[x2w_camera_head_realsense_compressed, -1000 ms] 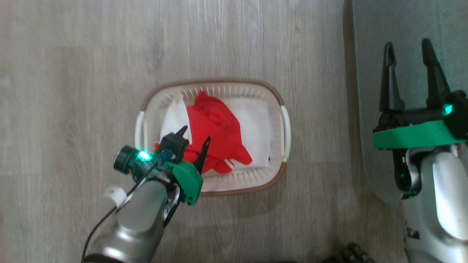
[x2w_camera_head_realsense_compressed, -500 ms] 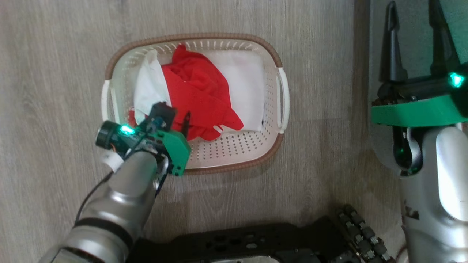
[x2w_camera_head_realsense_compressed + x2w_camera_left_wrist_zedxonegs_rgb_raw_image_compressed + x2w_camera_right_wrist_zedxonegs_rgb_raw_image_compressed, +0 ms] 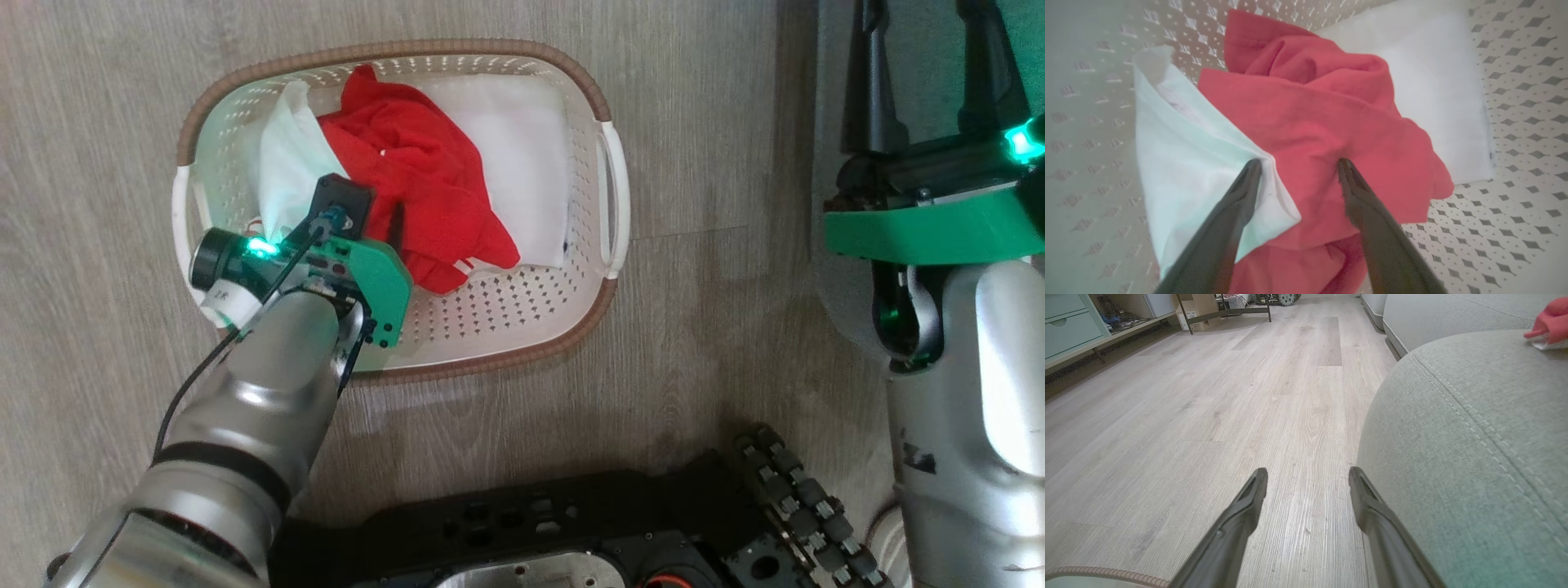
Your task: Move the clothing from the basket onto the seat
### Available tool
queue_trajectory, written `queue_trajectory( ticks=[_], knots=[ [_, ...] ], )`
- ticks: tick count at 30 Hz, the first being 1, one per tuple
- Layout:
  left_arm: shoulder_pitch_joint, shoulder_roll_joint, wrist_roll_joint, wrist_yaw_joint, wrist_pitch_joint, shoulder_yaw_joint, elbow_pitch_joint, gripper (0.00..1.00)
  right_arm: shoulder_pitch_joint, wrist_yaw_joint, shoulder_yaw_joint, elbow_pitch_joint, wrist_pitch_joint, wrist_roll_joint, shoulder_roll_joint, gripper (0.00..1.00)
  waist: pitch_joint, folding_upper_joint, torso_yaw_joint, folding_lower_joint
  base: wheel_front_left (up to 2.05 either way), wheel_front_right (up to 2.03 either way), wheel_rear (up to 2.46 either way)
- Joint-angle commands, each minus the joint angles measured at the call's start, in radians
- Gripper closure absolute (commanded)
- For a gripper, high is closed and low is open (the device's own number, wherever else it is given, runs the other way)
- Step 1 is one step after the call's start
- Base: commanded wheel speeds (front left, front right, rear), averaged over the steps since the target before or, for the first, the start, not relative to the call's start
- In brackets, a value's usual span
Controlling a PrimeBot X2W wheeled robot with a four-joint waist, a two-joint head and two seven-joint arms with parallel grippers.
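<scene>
Reaching down into the basket (image 3: 600,98), the left gripper (image 3: 371,216) shows in the head view with its fingers mostly hidden under its own green mount. The clothing (image 3: 416,180) lies heaped inside the basket, red folds over white cloth. The basket stands on the wooden floor (image 3: 735,327), near the seat (image 3: 833,122) at the right edge. The right gripper (image 3: 927,49) is held over the seat, fingers spread and empty. The robot's dark base (image 3: 571,531) fills the bottom.

From the left wrist, the left gripper (image 3: 1299,162) stands open, its jaws wide apart and closed on nothing. One fingertip touches a white panel (image 3: 1196,163), the other presses into the red clothing (image 3: 1310,114), with a ridge of cloth between them. A flat white piece (image 3: 1433,81) lies under the red folds, against the perforated basket wall (image 3: 1527,122).

From the right wrist, the right gripper (image 3: 1307,473) is open and empty, hanging above the floor (image 3: 1208,416) just beside the rounded corner of the seat (image 3: 1474,437). A red and white garment (image 3: 1549,320) rests on the seat's far side. A bit of the basket's brown rim (image 3: 1106,573) shows at the lower left.
</scene>
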Motion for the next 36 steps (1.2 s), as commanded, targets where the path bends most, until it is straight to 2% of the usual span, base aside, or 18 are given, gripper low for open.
queue_trajectory(
  ticks=[1,5,15,18,25,36],
  knots=[
    [0.017,0.014,-0.012,0.011,0.004,0.011,0.0,0.06,0.024,0.0,0.019,-0.036,-0.005,0.012,0.003,0.0,0.004,0.0,-0.004,-0.0001,0.0,0.0,0.0],
    [0.011,0.014,-0.032,0.014,0.016,-0.003,0.007,1.0,0.022,0.0,0.017,-0.035,-0.005,0.019,0.003,0.0,0.007,0.0,-0.011,-0.0001,0.0,0.0,0.0],
    [0.032,0.014,-0.065,-0.001,-0.014,-0.041,-0.002,1.0,0.03,0.0,0.018,-0.009,-0.005,0.024,0.003,0.0,-0.06,0.0,-0.003,-0.0001,0.0,0.0,0.0],
    [0.043,0.014,-0.074,-0.014,-0.034,-0.055,-0.024,1.0,0.036,0.0,0.02,0.011,-0.005,0.022,0.003,0.0,-0.109,0.0,0.005,-0.0001,0.0,0.0,0.0],
    [0.082,0.014,-0.125,-0.05,-0.061,-0.06,-0.118,1.0,0.076,0.0,0.026,0.089,-0.005,0.013,0.003,0.0,-0.294,0.0,0.034,-0.0001,0.0,0.0,0.0],
    [0.158,0.026,-0.144,-0.067,-0.064,-0.015,-0.308,1.0,0.2,0.0,0.027,0.203,-0.005,-0.002,0.003,0.0,-0.603,0.0,0.06,-0.0001,0.0,0.0,0.0]
  ],
)
